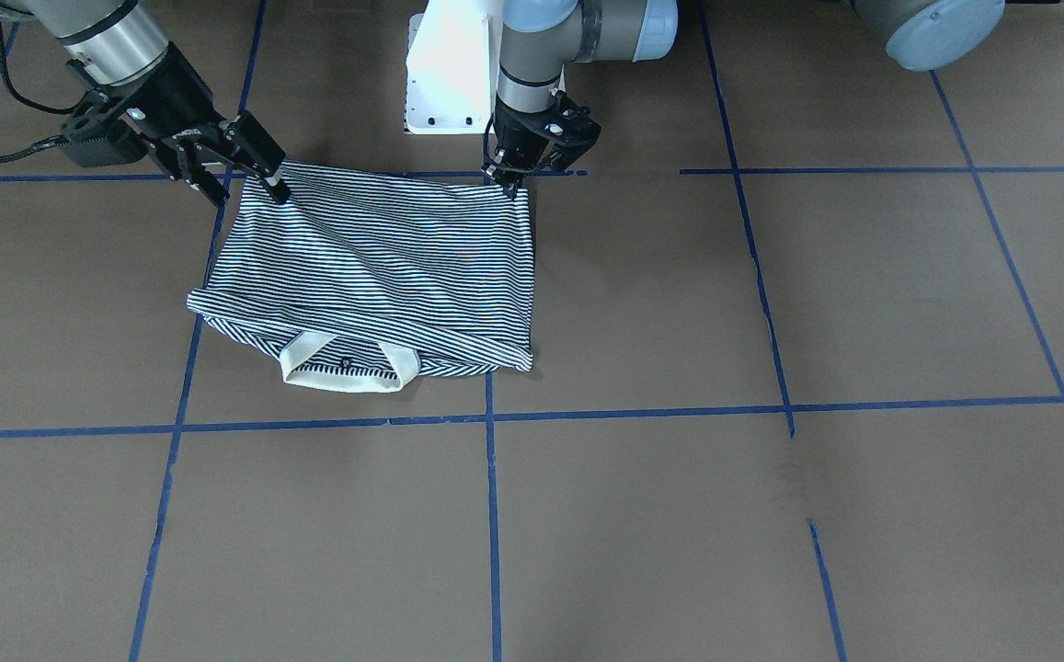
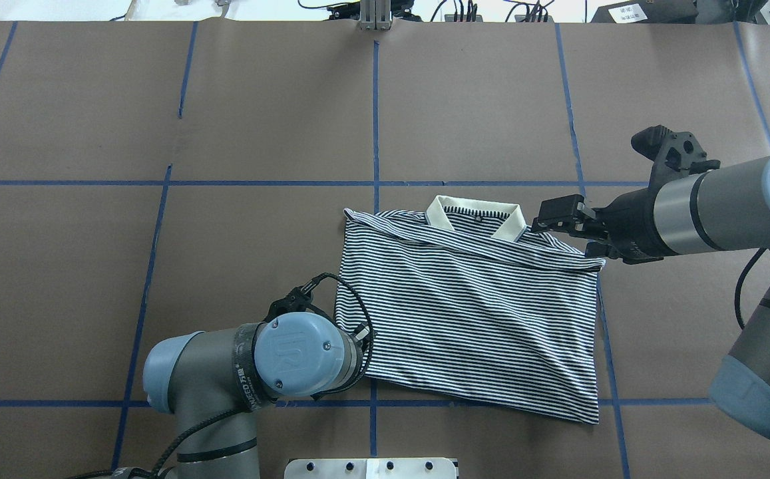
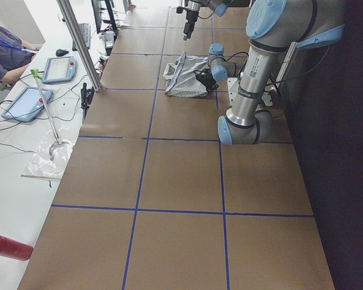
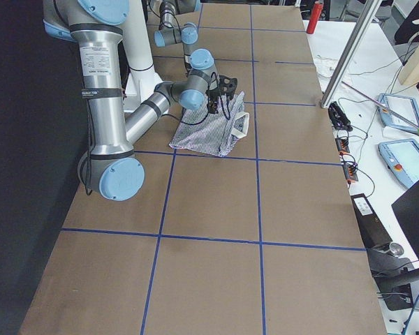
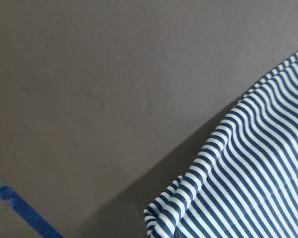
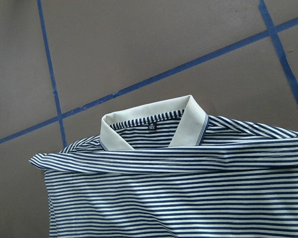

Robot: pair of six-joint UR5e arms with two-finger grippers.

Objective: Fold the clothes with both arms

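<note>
The striped shirt [image 2: 478, 319] lies folded double on the counter [image 1: 771, 515] just ahead of the robot, a little to its right of centre. The cream collar [image 2: 474, 213] pokes out on the far side, and the long axis runs side to side across the robot. The left end effector [image 1: 507, 184] points straight down at the near left corner. Its fingers look drawn together there, and the left wrist view shows that corner puckered with a shadow under it, so I judge it clenched on the shirt, though the pinch itself is hidden. The right end effector [image 1: 249, 195] is spread and holds nothing. The front view sets one fingertip against the near right corner, while the overhead view sets the same fingers by the far right corner. That suggests it hangs above the right-hand edge; whether it touches cloth I cannot tell. So the shirt lies below the right end effector and toward the robot's left of it, with that edge running near-to-far under the spread fingers. The left arm is at the cloth and is the nearer. By my reading the fold is partway done, and the next move calls for the left end effector to pull its corner outward and away from the robot, while the right stays still. A long pull by the left alone would likely drag the shirt askew.
</note>
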